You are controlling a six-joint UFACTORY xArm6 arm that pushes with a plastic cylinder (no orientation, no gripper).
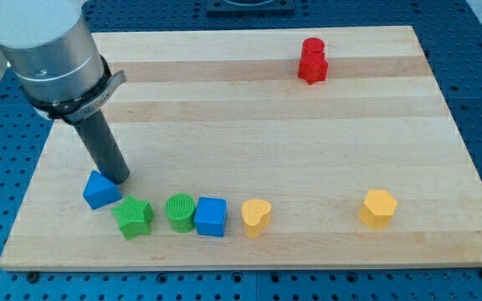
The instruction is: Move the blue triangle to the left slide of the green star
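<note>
The blue triangle [99, 191] lies on the wooden board near the view's bottom left. The green star [133, 216] sits just to its lower right, almost touching it. My tip [118, 177] is at the blue triangle's upper right edge, touching or nearly touching it. The dark rod rises up and to the left from there to the grey arm body.
A green cylinder [179, 211], a blue cube [211, 216] and a yellow heart [256, 216] stand in a row right of the star. A yellow hexagon [378, 207] is at the bottom right. A red block [313, 61] is at the top right. The board's [249, 100] left edge is close to the triangle.
</note>
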